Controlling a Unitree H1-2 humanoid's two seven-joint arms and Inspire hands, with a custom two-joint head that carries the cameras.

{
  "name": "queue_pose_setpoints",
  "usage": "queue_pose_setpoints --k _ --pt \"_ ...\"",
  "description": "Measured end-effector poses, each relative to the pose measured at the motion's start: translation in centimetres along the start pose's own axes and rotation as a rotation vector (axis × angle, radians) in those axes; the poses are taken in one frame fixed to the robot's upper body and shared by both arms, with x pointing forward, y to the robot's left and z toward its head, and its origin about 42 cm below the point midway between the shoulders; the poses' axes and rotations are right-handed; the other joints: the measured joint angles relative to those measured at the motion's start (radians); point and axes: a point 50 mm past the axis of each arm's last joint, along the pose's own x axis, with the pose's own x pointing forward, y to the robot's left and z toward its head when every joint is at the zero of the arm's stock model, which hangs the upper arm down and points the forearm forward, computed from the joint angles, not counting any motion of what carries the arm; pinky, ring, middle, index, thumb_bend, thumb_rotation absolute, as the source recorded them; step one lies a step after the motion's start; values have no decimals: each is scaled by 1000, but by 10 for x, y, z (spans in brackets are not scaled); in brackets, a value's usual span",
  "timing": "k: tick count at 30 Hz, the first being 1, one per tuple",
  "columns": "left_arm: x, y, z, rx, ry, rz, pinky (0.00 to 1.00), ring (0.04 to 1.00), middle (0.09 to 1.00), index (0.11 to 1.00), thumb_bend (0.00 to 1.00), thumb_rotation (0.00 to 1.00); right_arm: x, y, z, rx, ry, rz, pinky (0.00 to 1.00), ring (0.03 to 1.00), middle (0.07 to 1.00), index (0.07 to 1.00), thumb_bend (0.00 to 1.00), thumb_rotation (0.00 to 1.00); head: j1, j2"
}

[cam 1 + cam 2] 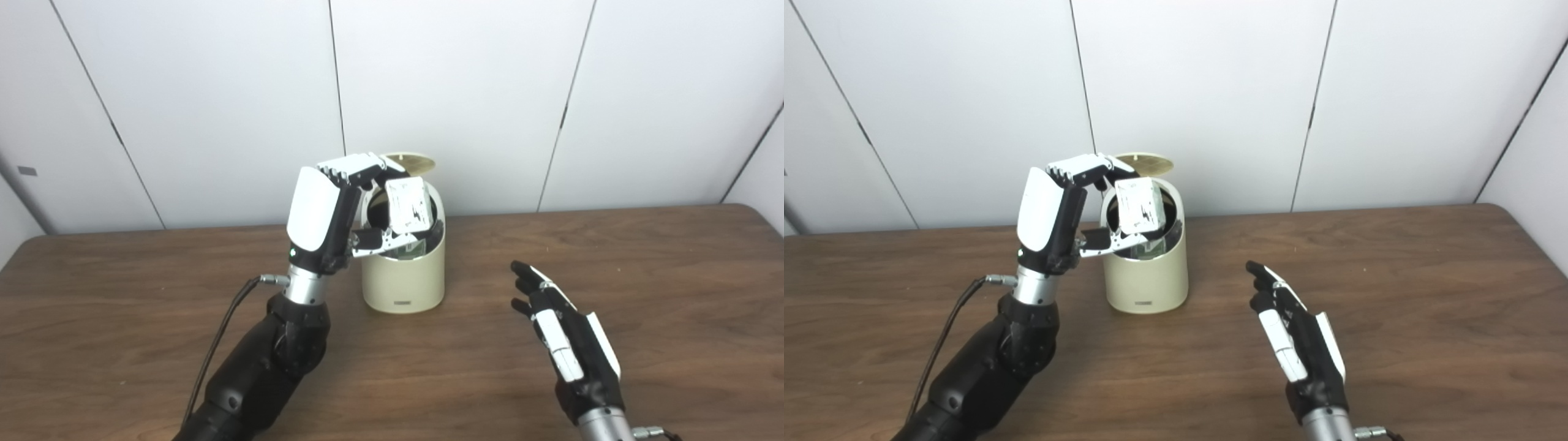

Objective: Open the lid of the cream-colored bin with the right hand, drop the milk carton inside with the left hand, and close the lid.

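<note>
The cream-colored bin [403,278] stands on the table at the middle back, its round lid [411,162] tipped up open behind the rim. My left hand [343,211] is raised beside the bin's left rim and is shut on the white milk carton [410,205], which hangs over the bin's mouth, partly inside it. Something greenish shows inside the bin below the carton. My right hand [566,334] is open and empty, well above the table to the right of the bin, fingers pointing up and away.
The brown wooden table [122,318] runs across the view, with white wall panels close behind the bin. A black cable [217,343] trails along my left forearm.
</note>
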Motion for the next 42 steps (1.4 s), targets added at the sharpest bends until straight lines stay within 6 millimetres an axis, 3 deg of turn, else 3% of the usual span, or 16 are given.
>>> queue_pose_setpoints --k 20,32,35,36,37,38,42 --pt "-6 1 -13 28 27 -36 377 445 493 478 478 0 -2 -1 -1 33 -1 14 885 938 927 847 637 820 18 6" --pt "-5 4 -21 41 54 -87 341 426 519 513 476 0 -4 -2 3 40 -13 17 890 940 924 847 630 809 20 5" --pt "-1 6 -20 63 68 -125 422 479 498 498 517 0 -4 -2 3 40 -14 20 887 935 917 840 635 806 21 5" --pt "1 6 -19 74 69 -141 444 502 551 513 617 24 -4 -2 3 39 -14 21 881 933 912 836 638 802 21 5" --pt "2 6 -19 79 69 -156 466 524 578 561 844 38 -4 -2 3 39 -14 22 872 929 906 832 646 800 20 5" --pt "3 6 -19 83 73 -172 480 536 590 580 921 59 -4 -2 3 39 -14 23 867 928 903 830 651 800 20 3" --pt "3 8 -15 96 91 -236 542 590 626 623 996 113 -4 -1 5 36 -21 25 852 927 901 828 675 804 20 3"
